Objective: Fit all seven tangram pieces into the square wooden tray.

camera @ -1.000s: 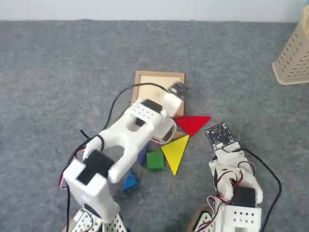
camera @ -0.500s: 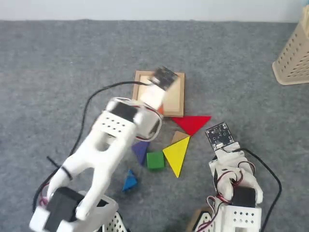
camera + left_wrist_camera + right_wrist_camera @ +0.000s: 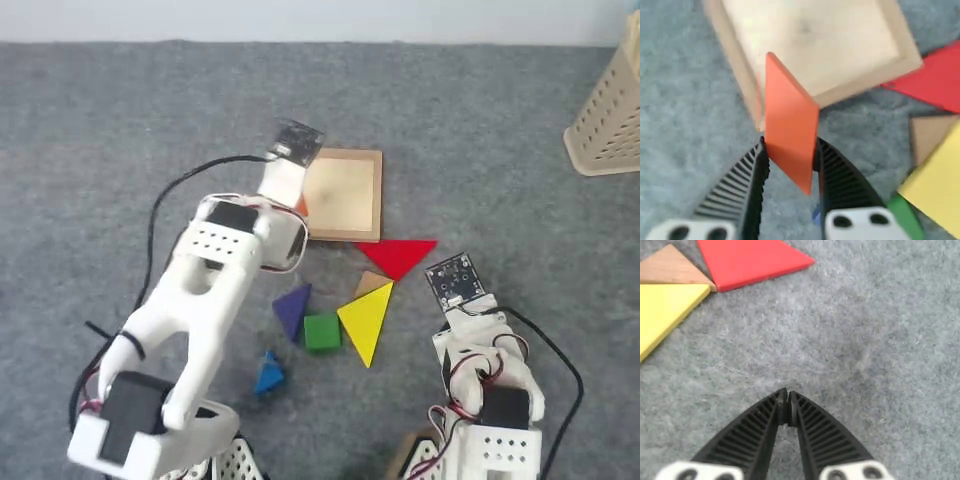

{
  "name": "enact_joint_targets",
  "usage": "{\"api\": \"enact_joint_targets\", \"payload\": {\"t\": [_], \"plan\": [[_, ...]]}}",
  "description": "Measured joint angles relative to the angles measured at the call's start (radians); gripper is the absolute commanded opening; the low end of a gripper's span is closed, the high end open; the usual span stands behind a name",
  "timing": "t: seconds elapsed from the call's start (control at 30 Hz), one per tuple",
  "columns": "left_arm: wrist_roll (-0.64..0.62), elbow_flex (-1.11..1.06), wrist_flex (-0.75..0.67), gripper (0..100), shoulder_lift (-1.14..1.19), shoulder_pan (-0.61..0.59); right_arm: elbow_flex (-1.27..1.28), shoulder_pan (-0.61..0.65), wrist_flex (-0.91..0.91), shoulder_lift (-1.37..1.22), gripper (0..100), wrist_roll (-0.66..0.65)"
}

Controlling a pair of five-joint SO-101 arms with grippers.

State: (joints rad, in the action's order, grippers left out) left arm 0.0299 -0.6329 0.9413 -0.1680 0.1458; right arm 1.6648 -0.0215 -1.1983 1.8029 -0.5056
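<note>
Currently the left gripper (image 3: 790, 150) is clamped on the orange parallelogram (image 3: 790, 120), holding it clear of the carpet (image 3: 120, 150) over the rim of the square wooden tray (image 3: 345, 190), near one corner. The right gripper (image 3: 788, 397) has its jaws together above bare carpet, near the red triangle (image 3: 750, 260). The yellow triangle (image 3: 368, 318), tan triangle (image 3: 372, 282), green square (image 3: 321, 331), purple triangle (image 3: 293, 308) and blue triangle (image 3: 268, 373) lie on the carpet outside the tray.

Orange parallelogram (image 3: 790, 120) up over the wooden tray's (image 3: 345, 235) edge!
Left gripper (image 3: 790, 150) pinches it (tilted); red triangle (image 3: 398, 254), tan triangle (image 3: 372, 283), yellow triangle (image 3: 367, 318), green square (image 3: 321, 332), purple triangle (image 3: 293, 308) and blue triangle (image 3: 268, 374) lie outside the tray.
</note>
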Motion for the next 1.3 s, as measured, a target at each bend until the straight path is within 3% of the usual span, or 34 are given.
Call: {"api": "enact_joint_targets", "payload": {"t": [0.23, 0.4, 0.57, 0.9, 1.03, 1.2, 1.3], "plan": [[-0.026, 0.02, -0.1, 1, 0.157, -0.196, 0.0, 0.0, 0.0, 0.0, 0.6, 0.0], [-0.025, 0.129, -0.04, 3, 0.295, -0.219, 0.0, 0.0, 0.0, 0.0, 0.6, 0.0], [-0.098, 0.164, 0.026, 16, 0.299, -0.255, 0.0, 0.0, 0.0, 0.0, 0.6, 0.0], [-0.11, 0.16, 0.064, 13, 0.212, -0.321, 0.0, 0.0, 0.0, 0.0, 0.6, 0.0], [-0.114, 0.094, 0.066, 14, 0.064, -0.218, 0.0, 0.0, 0.0, 0.0, 0.6, 0.0], [0.026, 0.031, -0.008, 16, -0.061, 0.104, 0.0, 0.0, 0.0, 0.0, 0.6, 0.0], [0.038, 0.031, -0.02, 20, -0.055, 0.241, 0.0, 0.0, 0.0, 0.0, 0.6, 0.0]]}}
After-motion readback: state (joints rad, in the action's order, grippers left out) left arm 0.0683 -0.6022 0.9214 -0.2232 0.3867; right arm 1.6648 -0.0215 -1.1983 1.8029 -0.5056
